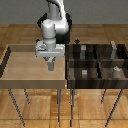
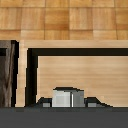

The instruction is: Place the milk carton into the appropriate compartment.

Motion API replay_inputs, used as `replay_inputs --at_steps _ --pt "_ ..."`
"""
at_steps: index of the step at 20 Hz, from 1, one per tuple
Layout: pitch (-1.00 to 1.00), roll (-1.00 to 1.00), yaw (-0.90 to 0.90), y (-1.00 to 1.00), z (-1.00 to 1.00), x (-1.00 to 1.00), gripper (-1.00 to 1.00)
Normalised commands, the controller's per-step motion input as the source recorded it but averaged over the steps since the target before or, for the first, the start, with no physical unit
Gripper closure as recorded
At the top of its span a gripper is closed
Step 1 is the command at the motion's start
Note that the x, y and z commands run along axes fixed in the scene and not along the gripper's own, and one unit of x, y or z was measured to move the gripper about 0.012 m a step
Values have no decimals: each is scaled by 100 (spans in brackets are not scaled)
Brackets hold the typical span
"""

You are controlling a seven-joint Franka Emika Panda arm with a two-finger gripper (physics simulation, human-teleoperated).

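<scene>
My white and grey jointed arm (image 1: 54, 22) reaches out and bends down over the light wooden tray with raised rim (image 1: 9, 62), which stands on thin metal legs as one surface. My end effector (image 1: 50, 66) points straight down, just above the tray floor (near the tray's side toward the exterior view's right). Its fingers are closed on the small pale grey-white milk carton (image 2: 68, 97), which sits between them; in the exterior view I can make the carton out. Beside the tray stands one dark-walled wooden compartment box (image 1: 97, 64) with four cells, holding small grey blocks (image 1: 84, 72).
</scene>
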Motion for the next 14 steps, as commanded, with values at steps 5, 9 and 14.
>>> replay_inputs --at_steps 5,9,14 --pt "0 0 0 0 100 0 100" --pt "0 0 0 0 100 0 100" --pt "0 0 0 0 60 -20 100"
